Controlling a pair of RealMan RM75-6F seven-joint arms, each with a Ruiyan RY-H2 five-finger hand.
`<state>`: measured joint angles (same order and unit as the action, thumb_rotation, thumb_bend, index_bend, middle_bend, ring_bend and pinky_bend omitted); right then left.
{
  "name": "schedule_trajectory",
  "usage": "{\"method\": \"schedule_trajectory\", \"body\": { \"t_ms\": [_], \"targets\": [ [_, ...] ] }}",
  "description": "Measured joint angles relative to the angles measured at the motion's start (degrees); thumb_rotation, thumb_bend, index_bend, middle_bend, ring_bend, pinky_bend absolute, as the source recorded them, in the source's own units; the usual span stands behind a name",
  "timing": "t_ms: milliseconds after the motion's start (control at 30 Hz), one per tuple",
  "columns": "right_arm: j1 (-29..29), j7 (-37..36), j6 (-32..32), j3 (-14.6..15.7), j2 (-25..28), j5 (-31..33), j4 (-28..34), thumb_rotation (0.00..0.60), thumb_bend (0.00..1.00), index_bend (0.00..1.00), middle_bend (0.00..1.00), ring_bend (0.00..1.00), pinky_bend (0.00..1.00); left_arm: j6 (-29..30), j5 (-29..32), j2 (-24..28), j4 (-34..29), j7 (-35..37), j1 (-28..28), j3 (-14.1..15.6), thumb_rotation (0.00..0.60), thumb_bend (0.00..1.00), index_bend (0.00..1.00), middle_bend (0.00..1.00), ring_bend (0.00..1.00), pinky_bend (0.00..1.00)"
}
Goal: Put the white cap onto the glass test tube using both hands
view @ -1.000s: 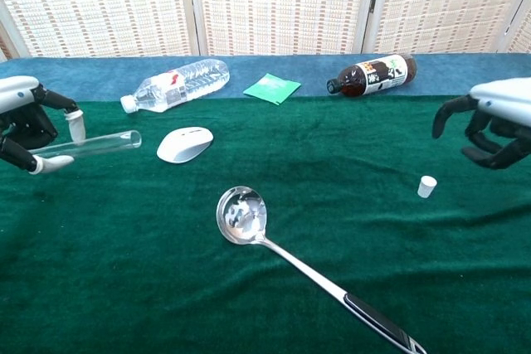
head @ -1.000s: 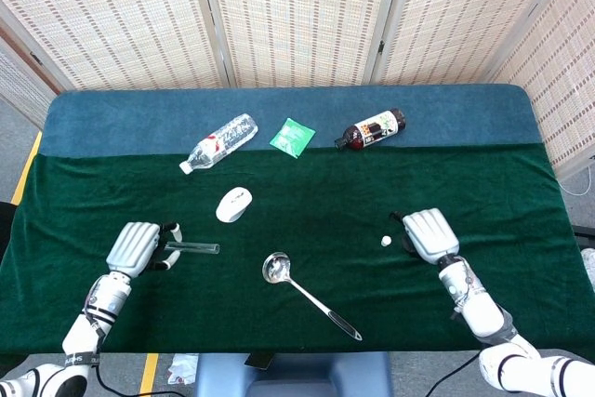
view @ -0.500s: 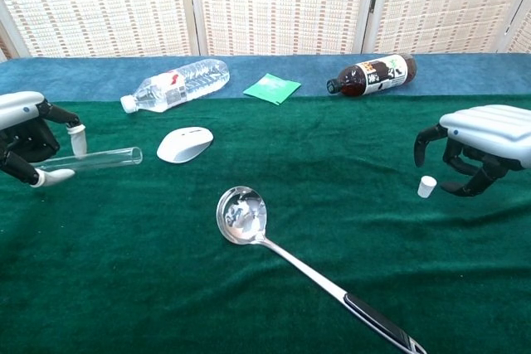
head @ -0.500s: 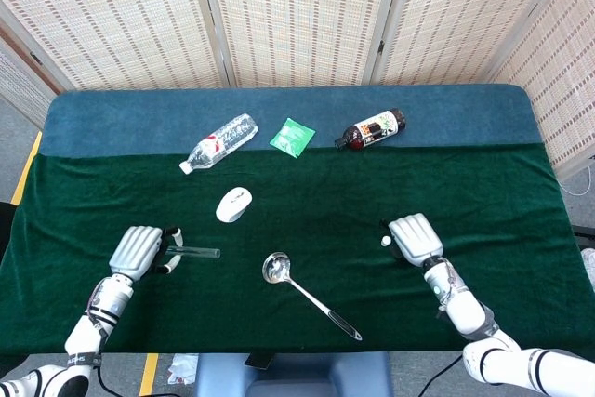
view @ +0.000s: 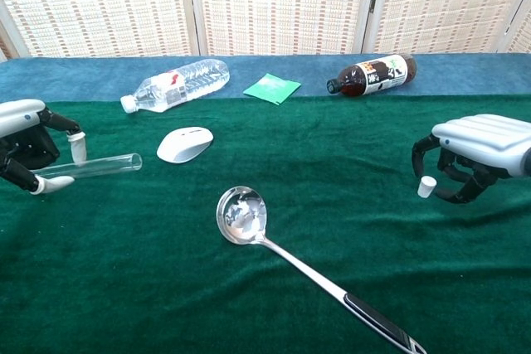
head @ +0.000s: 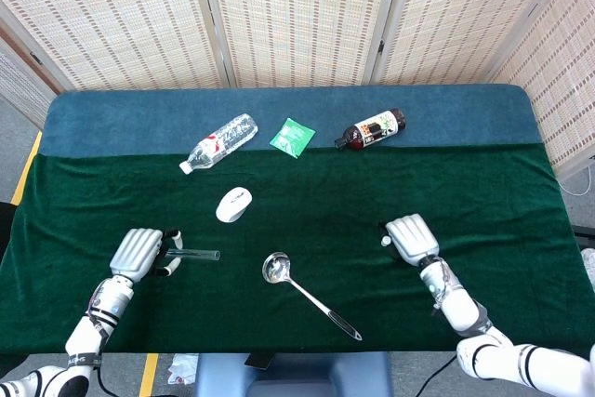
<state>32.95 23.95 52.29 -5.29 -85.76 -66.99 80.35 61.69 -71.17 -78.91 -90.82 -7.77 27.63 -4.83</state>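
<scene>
My left hand [view: 25, 145] pinches the closed end of the glass test tube [view: 91, 165], which lies nearly level just above the green cloth with its open end to the right; the head view shows the same left hand [head: 138, 252] and tube [head: 199, 253]. The small white cap [view: 426, 186] stands on the cloth at the right. My right hand [view: 474, 148] hovers over it, fingers curled down on both sides of the cap with gaps showing. From above, the cap [head: 385, 241] sits at the fingertip edge of the right hand [head: 412, 238].
A metal ladle [view: 290, 261] lies in the middle front. A white mouse [view: 184, 143] sits behind the tube's open end. At the back lie a clear water bottle [view: 177, 84], a green packet [view: 271, 87] and a dark bottle [view: 372, 75].
My right hand has moved left and down from beside the cap until its fingers bracket it; the cap has not moved. My left hand and the tube shifted only slightly.
</scene>
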Motion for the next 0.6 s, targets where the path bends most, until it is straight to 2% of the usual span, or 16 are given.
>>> {"method": "schedule_trajectory", "body": {
  "t_ms": [600],
  "targets": [
    [1.60, 2.43, -0.71, 0.11, -0.43, 2.67, -0.32, 0.600, 0.41, 0.47, 0.88, 1.00, 1.00, -0.79, 0.59, -0.40, 0.84, 0.30, 0.07, -0.17, 0.600, 0.53, 0.67, 0.96, 0.91, 0.85]
  ]
}}
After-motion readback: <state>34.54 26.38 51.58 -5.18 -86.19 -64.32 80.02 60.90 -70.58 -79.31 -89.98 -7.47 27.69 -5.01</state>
